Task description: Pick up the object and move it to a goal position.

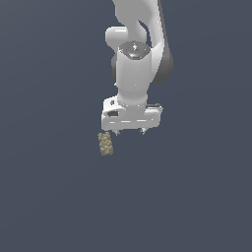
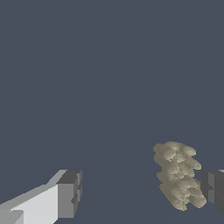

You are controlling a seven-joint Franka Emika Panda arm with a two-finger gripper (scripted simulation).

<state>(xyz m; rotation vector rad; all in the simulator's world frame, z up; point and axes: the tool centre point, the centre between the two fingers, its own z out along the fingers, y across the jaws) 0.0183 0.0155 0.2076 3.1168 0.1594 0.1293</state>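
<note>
Only your exterior view shows the whole arm (image 1: 140,54) hanging over the dark floor (image 1: 49,197), with the block (image 1: 105,143) lying just below the gripper (image 1: 130,132), toward that view's left end of it. Your wrist view gives what the other hides: the two fingers (image 2: 70,194) stand wide apart, and the block (image 2: 178,174) lies between them, close against one pad and well apart from the other. Whether it touches that near pad you cannot tell. The block's long axis runs nearly up and down in the exterior view, tilted a little, and crosses the line between the fingers. The gripper is spread open and holds nothing.
</note>
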